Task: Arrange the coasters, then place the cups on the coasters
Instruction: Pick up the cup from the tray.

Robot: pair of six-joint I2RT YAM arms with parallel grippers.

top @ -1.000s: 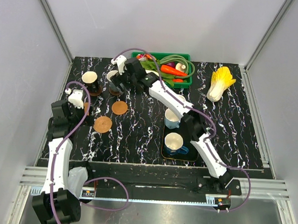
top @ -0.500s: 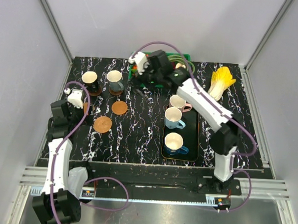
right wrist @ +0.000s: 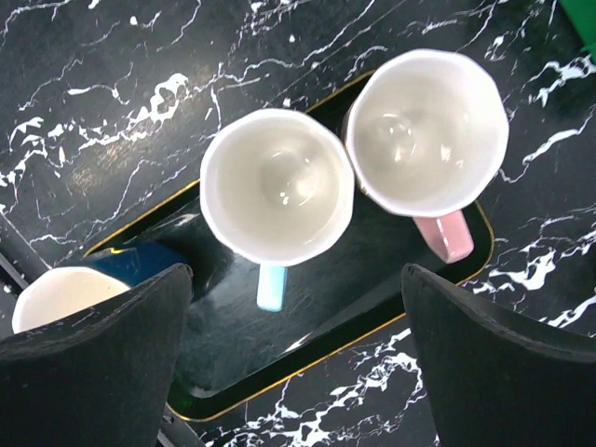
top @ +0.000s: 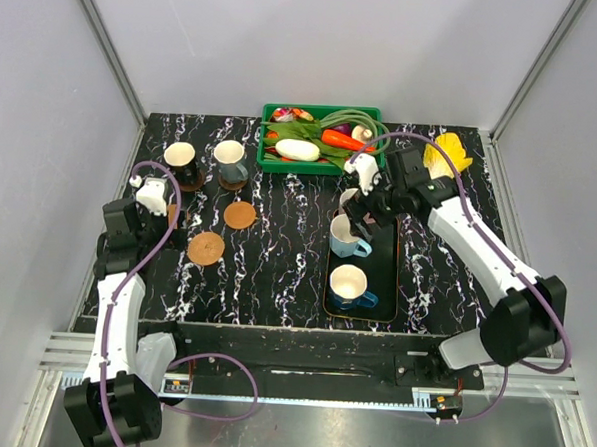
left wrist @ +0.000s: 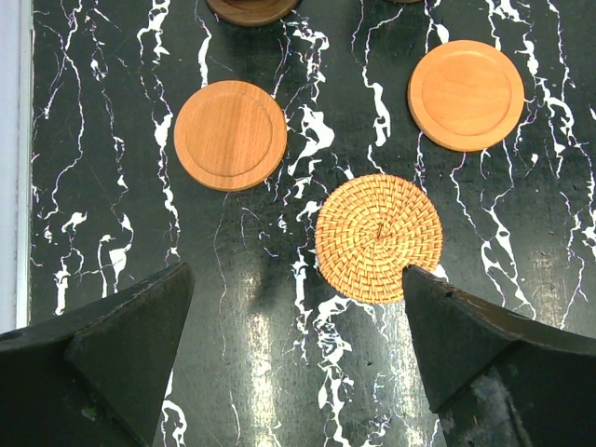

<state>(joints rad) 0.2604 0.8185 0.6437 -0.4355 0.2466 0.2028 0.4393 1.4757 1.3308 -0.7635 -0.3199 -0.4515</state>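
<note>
Black white-veined marble table (top: 276, 272) enclosed by plain pale grey walls (top: 318, 44).

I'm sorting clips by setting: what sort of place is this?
Probably a robot lab test cell, not a home: a left arm and right arm bolted to a rail at the near edge of the table, plain white panels in metal framing around it, and a green crate of seemingly toy vegetables.

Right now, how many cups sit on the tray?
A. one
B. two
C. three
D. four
C: the right wrist view shows three on the tray: the pink cup, the light blue cup and the dark blue cup at its edge.
</note>
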